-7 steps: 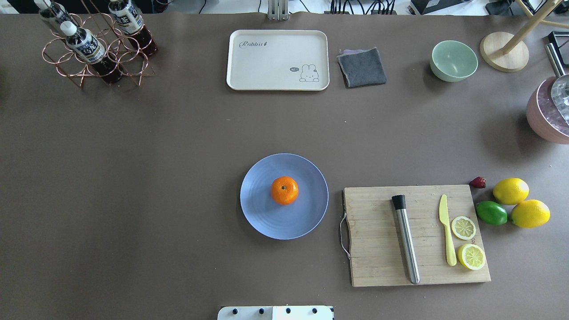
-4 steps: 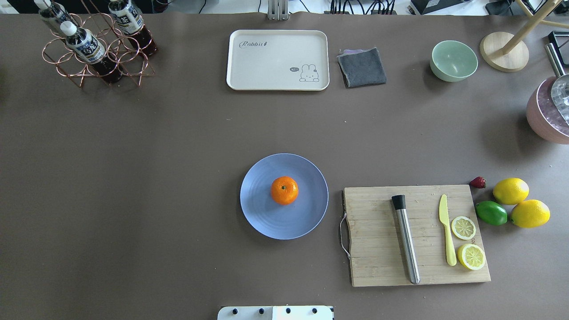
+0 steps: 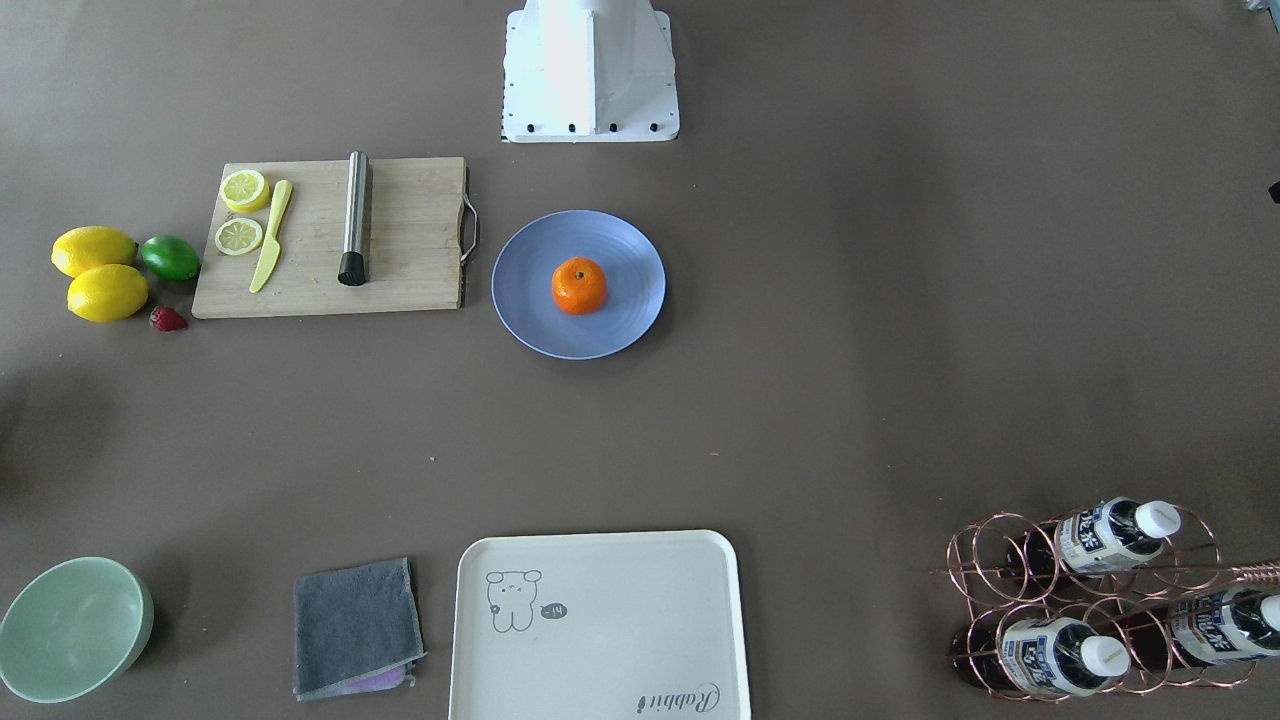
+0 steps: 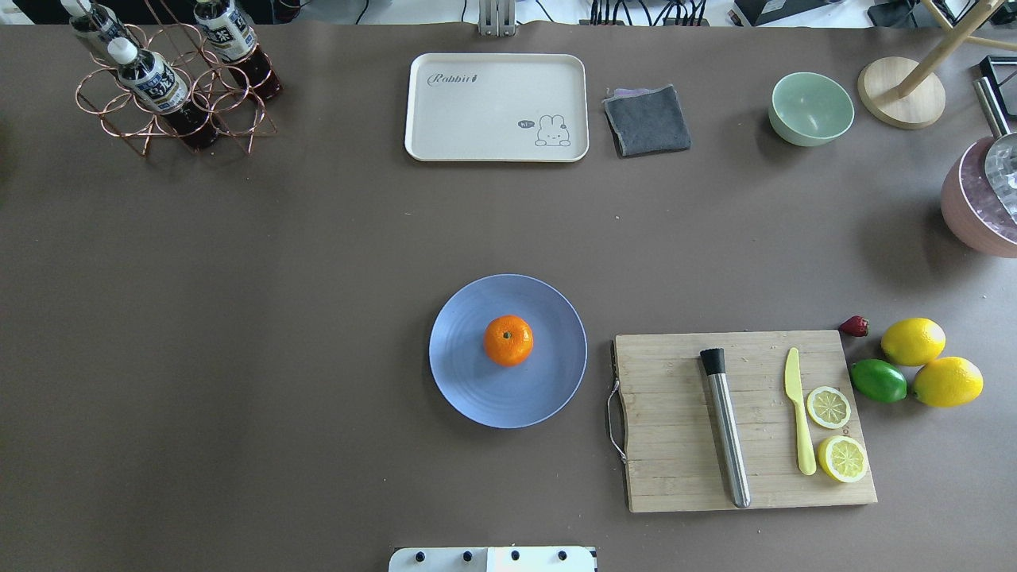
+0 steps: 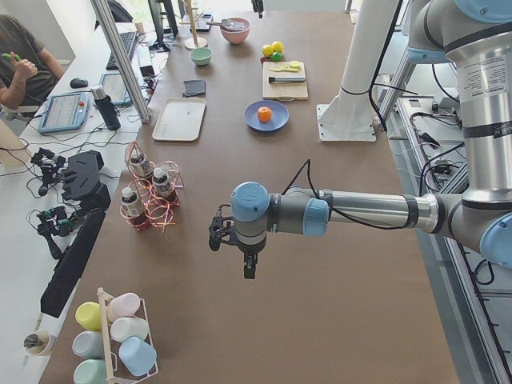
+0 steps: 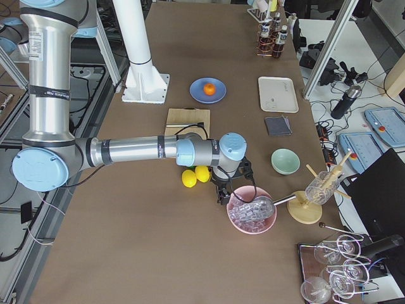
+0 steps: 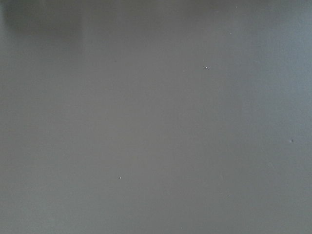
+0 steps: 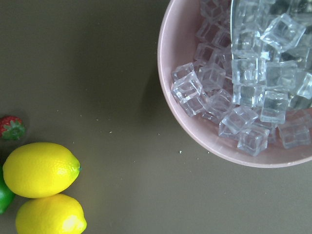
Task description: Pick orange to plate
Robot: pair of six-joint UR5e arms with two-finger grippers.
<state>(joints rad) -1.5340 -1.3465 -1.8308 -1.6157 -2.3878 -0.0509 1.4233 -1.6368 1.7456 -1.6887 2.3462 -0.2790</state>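
The orange [image 4: 508,340] rests upright at the middle of the blue plate [image 4: 477,401], stem dot up; the front view shows the same orange [image 3: 579,285] on the plate [image 3: 625,320]. Neither gripper appears in the overhead or front views. In the exterior left view my left gripper [image 5: 250,270] hangs over bare table, far from the plate [image 5: 280,122]. My right gripper [image 6: 223,194] points down between the lemons and the ice bowl in the exterior right view, well away from the orange [image 6: 209,88]. I cannot tell whether either is open or shut.
A cutting board [image 4: 675,469] with a steel muddler [image 4: 727,437], a yellow knife and lemon slices lies right of the plate. Two lemons [image 8: 41,169], a lime [image 4: 878,380] and a strawberry sit beyond it. Pink ice bowl [image 8: 195,131], green bowl [image 4: 810,107], cream tray [image 4: 496,107], bottle rack [image 4: 171,83].
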